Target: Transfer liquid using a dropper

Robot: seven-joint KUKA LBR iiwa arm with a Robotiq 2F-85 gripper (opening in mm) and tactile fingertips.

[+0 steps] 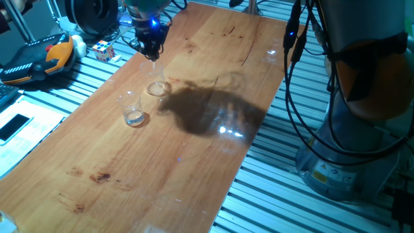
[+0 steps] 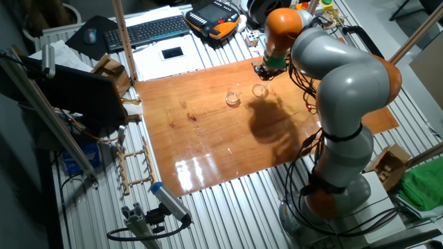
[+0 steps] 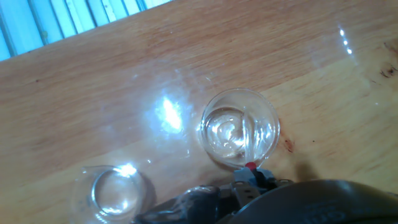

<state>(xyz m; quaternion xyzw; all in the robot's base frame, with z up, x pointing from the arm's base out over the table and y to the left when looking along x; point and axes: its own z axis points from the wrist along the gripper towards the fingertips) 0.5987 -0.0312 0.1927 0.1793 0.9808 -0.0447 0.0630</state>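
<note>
The gripper (image 1: 151, 49) hangs right above the cup (image 1: 157, 88), and in the hand view the dropper (image 3: 247, 148) runs from its red end at the fingers (image 3: 247, 178) straight down into that cup (image 3: 239, 129), so the fingers look pinched on the dropper's top, though the contact itself is mostly hidden. The tip seems to sit inside the cup's rim, toward the edge nearest the gripper, over a faint glinting liquid (image 3: 227, 134); whether it touches the liquid cannot be told. The tumbler (image 1: 132, 109) stands near the cup on the counter (image 1: 162, 162), apart from it. The risk from here, as I judge it: the tip is off-centre, so a small sideways drift during lifting could catch the cup's wall and tip or slide it. A thin tube held only at its end may also tilt in the grip, and drops could then fall on the counter between cup and tumbler.
</note>
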